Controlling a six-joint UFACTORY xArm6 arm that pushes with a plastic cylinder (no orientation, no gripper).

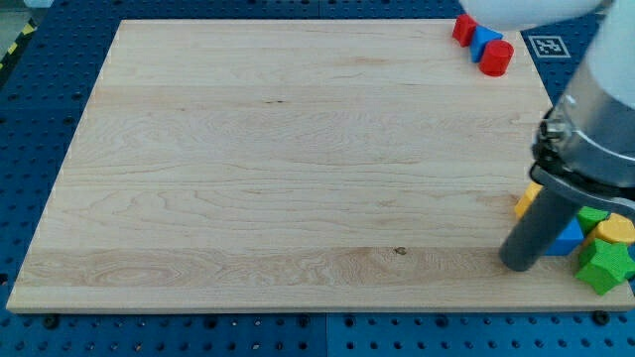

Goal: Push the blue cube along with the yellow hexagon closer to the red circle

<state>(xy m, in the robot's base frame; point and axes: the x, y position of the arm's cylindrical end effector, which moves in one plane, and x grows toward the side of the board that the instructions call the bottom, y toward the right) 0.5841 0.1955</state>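
Note:
My tip (517, 267) rests on the wooden board (288, 159) near the view's lower right. It is just left of the blue cube (569, 239), which the rod partly hides. The yellow hexagon (616, 230) lies right of the blue cube at the board's right edge. The red circle (497, 58), a red cylinder, stands far off at the view's top right. I cannot tell whether the tip touches the blue cube.
A red block (462, 28) and a blue block (484, 42) sit beside the red circle. A yellow-orange block (525, 201) peeks out left of the rod. A green block (592, 216) and a green star (605, 267) crowd the lower right corner.

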